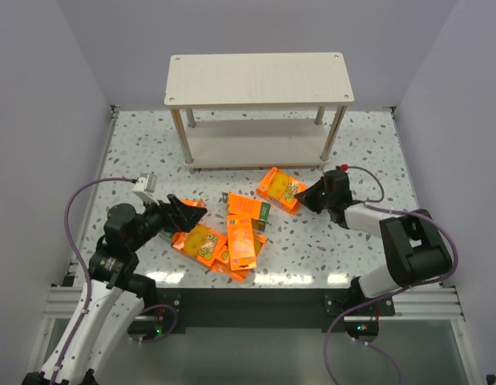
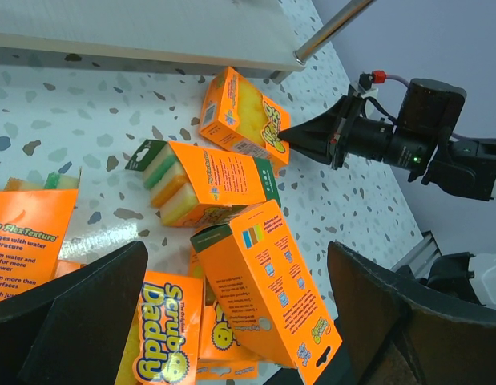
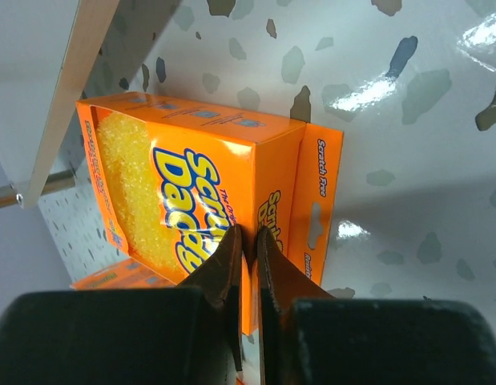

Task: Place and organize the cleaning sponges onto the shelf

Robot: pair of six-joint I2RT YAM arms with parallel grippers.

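The shelf [image 1: 256,80] is a pale two-tier rack at the back of the table. Several orange cleaning sponges packs lie on the speckled tabletop in front of it. One pack [image 1: 280,188] lies apart, nearest the shelf, and my right gripper [image 1: 300,195] is shut with its tips pressed to that pack's [image 3: 191,176] corner edge; the edge is pinched between its fingers [image 3: 231,257]. The other packs form a loose pile [image 1: 231,237]. My left gripper [image 1: 191,212] stands wide open high over the pile, with one pack [image 2: 268,273] in view between its fingers, untouched.
The shelf's lower board [image 1: 256,148] and a thin leg [image 2: 336,28] are just behind the lone pack. Purple walls close the table in on three sides. The right arm's body [image 2: 416,136] reaches in from the right.
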